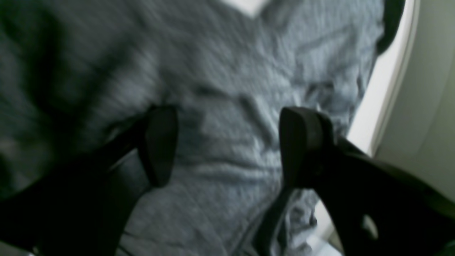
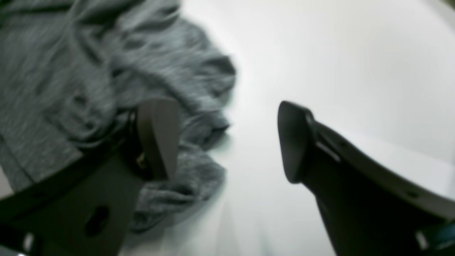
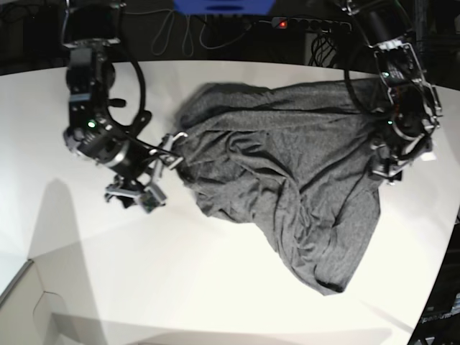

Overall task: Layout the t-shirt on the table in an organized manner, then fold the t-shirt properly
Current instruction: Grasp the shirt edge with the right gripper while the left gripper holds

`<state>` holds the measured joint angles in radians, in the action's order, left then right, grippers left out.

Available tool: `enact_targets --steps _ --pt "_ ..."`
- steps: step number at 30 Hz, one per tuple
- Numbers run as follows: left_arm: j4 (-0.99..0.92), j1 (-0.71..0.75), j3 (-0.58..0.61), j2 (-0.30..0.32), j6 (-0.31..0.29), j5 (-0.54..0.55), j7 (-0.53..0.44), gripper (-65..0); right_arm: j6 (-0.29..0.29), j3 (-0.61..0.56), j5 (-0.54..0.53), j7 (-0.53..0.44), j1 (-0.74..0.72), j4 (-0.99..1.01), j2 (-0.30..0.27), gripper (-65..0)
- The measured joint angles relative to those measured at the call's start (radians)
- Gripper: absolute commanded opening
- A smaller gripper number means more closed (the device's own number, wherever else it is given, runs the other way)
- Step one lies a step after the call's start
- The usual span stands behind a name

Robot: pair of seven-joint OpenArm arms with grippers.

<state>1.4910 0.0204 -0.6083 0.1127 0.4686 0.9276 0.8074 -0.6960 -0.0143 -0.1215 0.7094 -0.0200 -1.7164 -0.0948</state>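
T-shirt [image 3: 287, 172] lies crumpled on worktop [image 3: 215, 287], toward its far right. Right tool [image 3: 169, 154] at shirt's left edge; left tool [image 3: 388, 169] above its right edge.

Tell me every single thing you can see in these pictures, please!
heathered dark grey knit t-shirt: one, dark grey, spread wrinkled across the middle and right of the table, not yet folded.
smooth white table: one, white, under the shirt, reaching well past it on the left.
cables: a few, dark, behind the table's far edge.
blue object: one, blue, top edge of the base view; cannot tell what it is.
left gripper: one, black, open, over the shirt near the table's edge.
right gripper: one, black, open, at the shirt's bunched edge, holding nothing.
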Motion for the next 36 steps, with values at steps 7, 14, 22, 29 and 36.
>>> enact_targets --steps 7,14,22,29,36 --pt "-0.069 -0.005 -0.063 0.056 -0.001 -0.025 0.002 -21.6 0.001 -0.084 0.001 0.028 -0.155 0.263 0.012 -21.0" --pt "-0.077 -0.005 -0.064 0.07 -0.001 -0.035 -0.004 -21.6 0.001 -0.114 0.009 0.035 -0.235 0.407 0.011 -26.5" --pt "-0.1 -0.021 -0.064 0.067 -0.002 -0.034 -0.008 -21.6 0.001 -0.133 0.003 0.031 -0.232 0.421 0.002 -65.0" --pt "-0.128 -0.032 -0.065 0.068 -0.014 -0.021 -0.022 -21.6 0.0 -0.088 0.0 0.035 -0.22 0.407 -0.066 -65.0" --pt "-0.13 -0.032 -0.065 0.068 -0.015 -0.019 -0.024 -21.6 0.001 0.238 0.003 0.027 -0.231 0.265 -0.084 -65.0"
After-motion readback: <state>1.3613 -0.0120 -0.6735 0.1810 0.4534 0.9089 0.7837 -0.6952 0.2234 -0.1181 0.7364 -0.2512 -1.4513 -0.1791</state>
